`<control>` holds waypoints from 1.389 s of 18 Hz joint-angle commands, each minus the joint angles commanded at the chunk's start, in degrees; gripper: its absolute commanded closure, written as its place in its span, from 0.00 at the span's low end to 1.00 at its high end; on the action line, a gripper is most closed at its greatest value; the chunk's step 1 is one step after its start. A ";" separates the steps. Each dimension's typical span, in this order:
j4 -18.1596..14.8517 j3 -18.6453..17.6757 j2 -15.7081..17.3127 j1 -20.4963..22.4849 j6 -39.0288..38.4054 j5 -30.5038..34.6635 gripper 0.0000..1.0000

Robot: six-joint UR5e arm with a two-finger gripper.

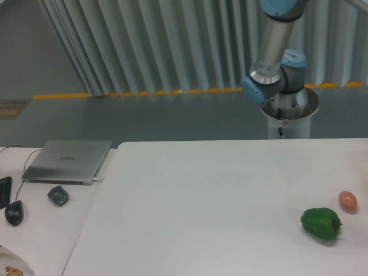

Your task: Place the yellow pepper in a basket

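The yellow pepper and the arm's gripper are both out of sight, so I cannot tell if it holds anything, and it might wrongly grab the green pepper (321, 223) or the little orange egg (348, 200) just beside it

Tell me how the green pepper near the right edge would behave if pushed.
The green pepper looks rounded and lobed, so it would probably rock or roll unevenly rather than slide. Its glossy skin suggests it may slip against fingers. It lies close to the small orange egg-shaped thing and could bump it.
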 joint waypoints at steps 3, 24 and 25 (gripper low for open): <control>0.09 0.00 0.00 0.09 -0.79 -1.66 0.28; -11.73 -0.11 2.55 0.70 -13.54 -5.80 0.00; -14.91 1.39 2.55 0.70 -13.54 -5.71 0.00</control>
